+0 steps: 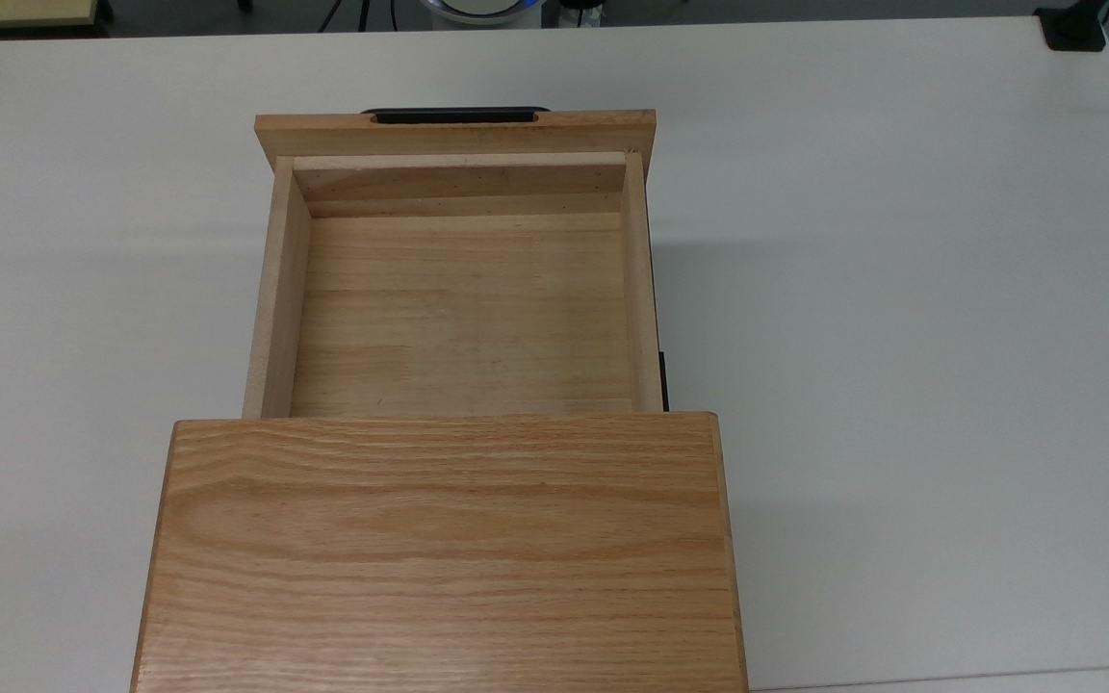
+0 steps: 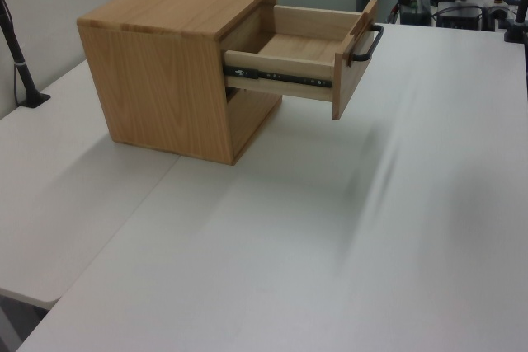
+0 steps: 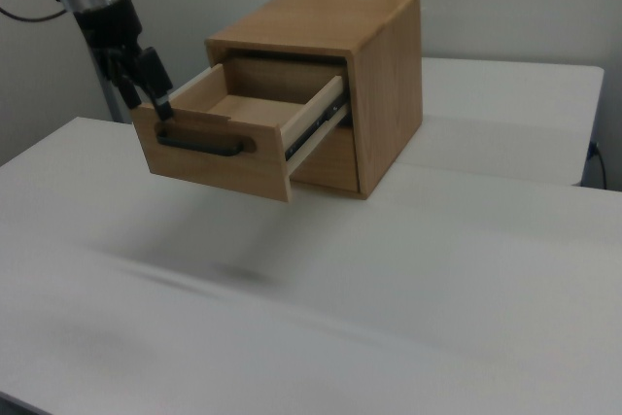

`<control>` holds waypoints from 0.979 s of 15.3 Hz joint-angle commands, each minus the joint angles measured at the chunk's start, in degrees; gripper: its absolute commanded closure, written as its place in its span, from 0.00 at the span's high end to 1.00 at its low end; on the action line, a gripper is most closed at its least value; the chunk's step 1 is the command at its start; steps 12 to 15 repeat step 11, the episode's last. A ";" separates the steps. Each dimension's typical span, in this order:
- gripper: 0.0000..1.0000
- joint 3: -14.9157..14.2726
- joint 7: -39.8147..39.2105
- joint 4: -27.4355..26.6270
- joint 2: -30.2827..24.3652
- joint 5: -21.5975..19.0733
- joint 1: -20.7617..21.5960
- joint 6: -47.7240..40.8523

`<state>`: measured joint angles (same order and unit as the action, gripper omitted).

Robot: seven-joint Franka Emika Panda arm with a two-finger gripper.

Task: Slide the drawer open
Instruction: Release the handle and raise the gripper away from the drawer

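Light oak drawer extended; black handle

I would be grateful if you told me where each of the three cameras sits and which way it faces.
Top view: overhead, looking straight down on the cabinet and open drawer.
Left view: raised beside the table, facing the cabinet's side; the handle points to the left view's right.
Right view: in front, off to the opposite side; the end effector hangs at the drawer front.
All share the drawer and handle.
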<state>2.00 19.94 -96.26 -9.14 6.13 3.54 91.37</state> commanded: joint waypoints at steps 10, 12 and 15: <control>1.00 -1.91 -19.85 5.73 5.89 0.99 -0.99 -0.40; 1.00 -1.91 -19.76 5.73 5.89 0.91 -0.99 -0.40; 1.00 -1.91 -19.76 5.73 5.89 0.91 -0.99 -0.40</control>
